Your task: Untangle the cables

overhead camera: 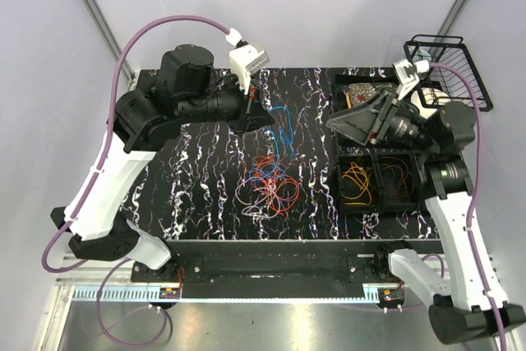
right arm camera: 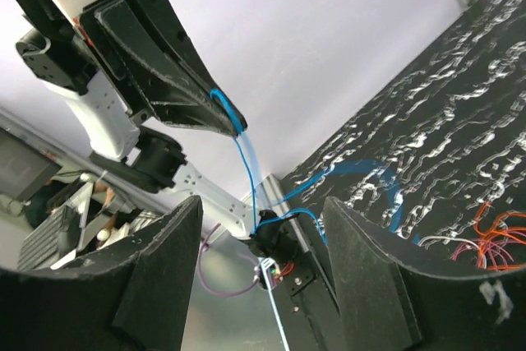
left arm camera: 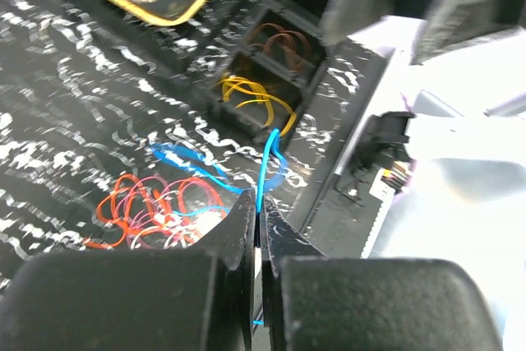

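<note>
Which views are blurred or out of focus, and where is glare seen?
Left wrist view: the left pincer, shut on the blue cable, is soft, and the pale background is washed out. Right wrist view: the open right pincer, close to the lens, is slightly soft. Top external view: sharp, evenly lit.

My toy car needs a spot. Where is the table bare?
Bare tabletop lies left of the tangle. Crowded: the middle, where the left claw holds the blue cable, and the bins on the right.

I can read no text, label, brand, number or sign in any of my three camera views; nothing legible shows at this moment.
</note>
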Robot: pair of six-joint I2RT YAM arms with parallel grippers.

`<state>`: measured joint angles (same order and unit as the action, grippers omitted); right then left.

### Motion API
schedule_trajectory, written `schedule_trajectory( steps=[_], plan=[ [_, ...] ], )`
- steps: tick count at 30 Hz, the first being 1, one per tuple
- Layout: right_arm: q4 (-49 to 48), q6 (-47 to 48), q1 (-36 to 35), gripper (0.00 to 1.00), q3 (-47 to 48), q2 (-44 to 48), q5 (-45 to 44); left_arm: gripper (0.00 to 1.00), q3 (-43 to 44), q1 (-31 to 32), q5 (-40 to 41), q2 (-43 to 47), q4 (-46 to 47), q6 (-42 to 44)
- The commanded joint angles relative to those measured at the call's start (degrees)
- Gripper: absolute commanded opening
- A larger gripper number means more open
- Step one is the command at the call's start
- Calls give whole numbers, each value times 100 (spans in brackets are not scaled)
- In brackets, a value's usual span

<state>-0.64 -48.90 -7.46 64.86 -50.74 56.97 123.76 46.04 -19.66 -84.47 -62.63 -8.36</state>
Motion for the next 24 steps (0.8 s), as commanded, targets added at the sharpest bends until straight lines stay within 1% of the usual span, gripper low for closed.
schedule_trajectory(
  steps=[1,6,7,10,13,20,24],
  plan=[
    [-209,276,-387,66,632,-418,148,0,437,-16,-679,-105,523,186],
    [29,662,-922,64,896,-761,-124,0,430,-16,-881,-246,690,89],
    [212,715,-1002,64,940,-797,-160,0,403,-16,-908,-254,717,89],
    [311,882,-1204,62,950,-885,-291,0,324,-16,-917,-272,805,54],
    [284,918,-1310,61,958,-938,-423,0,262,-16,-926,-298,901,36],
    [433,1067,-1521,51,1195,-1105,-801,0,131,-16,-1013,-404,1016,-60],
    [583,1164,-1556,50,1327,-1122,-977,0,25,-16,-1005,-430,1077,-96]
  ],
)
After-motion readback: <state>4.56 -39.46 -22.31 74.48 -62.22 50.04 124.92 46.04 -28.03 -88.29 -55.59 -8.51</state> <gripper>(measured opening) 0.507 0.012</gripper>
